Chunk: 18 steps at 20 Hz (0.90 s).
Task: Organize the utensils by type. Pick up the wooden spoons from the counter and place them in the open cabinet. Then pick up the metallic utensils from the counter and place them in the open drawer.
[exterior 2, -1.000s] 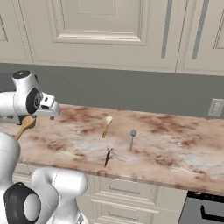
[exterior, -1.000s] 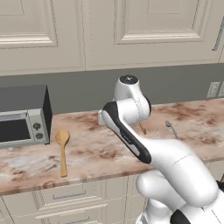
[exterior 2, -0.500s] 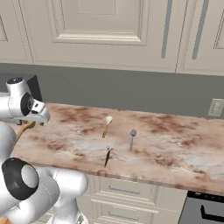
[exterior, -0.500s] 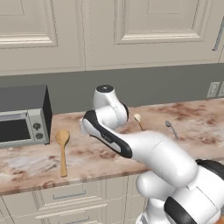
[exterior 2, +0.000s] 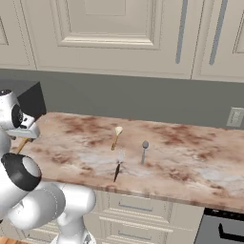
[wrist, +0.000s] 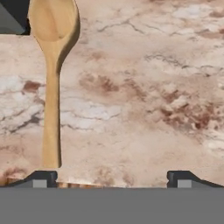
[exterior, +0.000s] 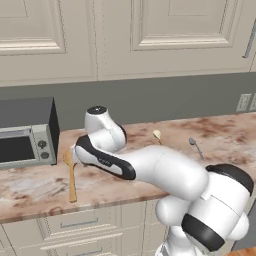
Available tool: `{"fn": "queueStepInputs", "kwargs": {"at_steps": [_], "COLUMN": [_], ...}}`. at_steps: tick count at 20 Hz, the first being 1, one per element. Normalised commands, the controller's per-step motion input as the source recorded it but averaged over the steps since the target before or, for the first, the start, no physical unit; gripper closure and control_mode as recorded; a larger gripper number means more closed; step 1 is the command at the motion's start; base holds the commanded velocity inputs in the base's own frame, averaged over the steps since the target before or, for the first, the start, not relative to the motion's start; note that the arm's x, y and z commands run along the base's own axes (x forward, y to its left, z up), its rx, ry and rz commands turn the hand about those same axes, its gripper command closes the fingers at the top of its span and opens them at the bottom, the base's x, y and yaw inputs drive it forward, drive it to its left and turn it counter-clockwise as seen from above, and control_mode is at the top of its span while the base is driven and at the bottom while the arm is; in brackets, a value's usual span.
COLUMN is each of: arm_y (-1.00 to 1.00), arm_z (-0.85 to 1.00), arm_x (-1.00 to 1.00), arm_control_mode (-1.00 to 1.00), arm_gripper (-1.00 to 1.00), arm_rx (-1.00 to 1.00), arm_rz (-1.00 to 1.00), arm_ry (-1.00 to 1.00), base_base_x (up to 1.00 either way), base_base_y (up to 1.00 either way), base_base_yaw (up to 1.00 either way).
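The gripper (wrist: 111, 177) has its two jaws spread wide apart, and nothing is between them; below the gap is only the bare counter (wrist: 144, 109). The large wooden spoon (wrist: 52, 74) lies flat on the stone beside the left jaw, not between the jaws. The end of its handle is below this left finger tip (wrist: 41, 177); they do not touch. The long axis of the spoon runs straight away from the jaws, with the handle end close to them and the round bowl far from them, hollow side up. Beyond the bowl a dark corner of the toaster oven (wrist: 11, 17) is seen.

In the left base view the same spoon (exterior: 71, 175) lies with the bowl toward the back wall and the handle toward the front edge of the counter, to the right of the toaster oven (exterior: 25, 135). Well away from the jaws, on the other side of the arm, lie the small wooden spoon (exterior 2: 116, 137), the silvery utensil (exterior 2: 144, 151) and the dark utensil (exterior 2: 117, 167), near each other.

Compared with one second ago, the hand has swung from the middle of the counter toward the large spoon and has come lower. All four utensils lie where they were.
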Motion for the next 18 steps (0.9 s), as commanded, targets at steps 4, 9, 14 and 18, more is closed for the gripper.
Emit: {"fn": "queueStepInputs", "kwargs": {"at_steps": [4, 9, 14, 18], "arm_y": [0.54, 0.37, 0.31, 0.19], "arm_z": [-0.3, -0.28, -0.34, -0.38], "arm_x": [-0.01, 0.07, 0.21, 0.29], "arm_control_mode": [-1.0, -1.0, -1.0, -1.0], "arm_gripper": [-1.0, -1.0, -1.0, -1.0], "arm_rx": [0.03, 0.0, 0.0, 0.0], "arm_rz": [0.0, 0.0, 0.0, 0.0], "arm_ry": [0.05, 0.0, 0.03, 0.03], "base_base_x": [0.0, 0.0, 0.0, 0.0], "base_base_y": [0.0, 0.0, 0.0, 0.0], "base_base_yaw": [0.0, 0.0, 0.0, 0.0]}}
